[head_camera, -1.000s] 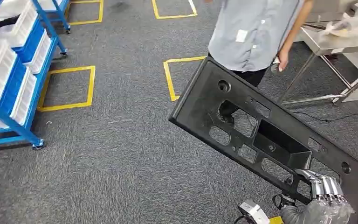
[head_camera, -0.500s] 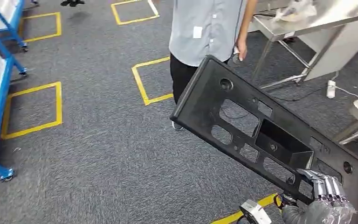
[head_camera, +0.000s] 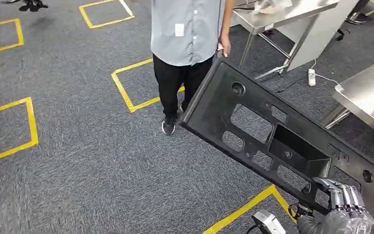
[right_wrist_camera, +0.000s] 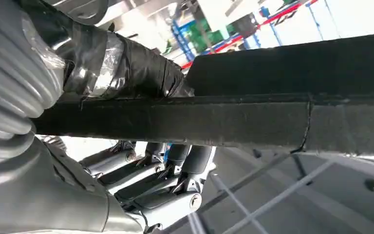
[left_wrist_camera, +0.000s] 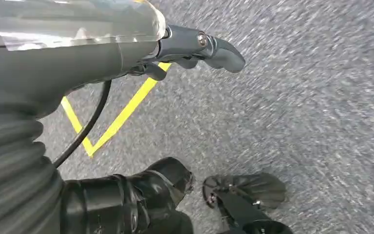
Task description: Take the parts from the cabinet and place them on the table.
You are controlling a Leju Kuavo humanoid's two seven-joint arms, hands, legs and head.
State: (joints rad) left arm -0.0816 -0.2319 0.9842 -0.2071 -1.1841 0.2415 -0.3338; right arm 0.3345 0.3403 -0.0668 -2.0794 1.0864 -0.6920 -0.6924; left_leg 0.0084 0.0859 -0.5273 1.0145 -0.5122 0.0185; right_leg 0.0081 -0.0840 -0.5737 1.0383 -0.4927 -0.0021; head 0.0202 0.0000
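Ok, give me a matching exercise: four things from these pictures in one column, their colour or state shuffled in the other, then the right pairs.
Things:
1. panel
2. floor tape squares
3. table
4. right robot hand

Colour or state:
A. yellow
B. bare shiny metal
C. gripping the panel's edge
D. black, with cut-out holes

Pairs: 1-D, 2-A, 3-B, 4-C
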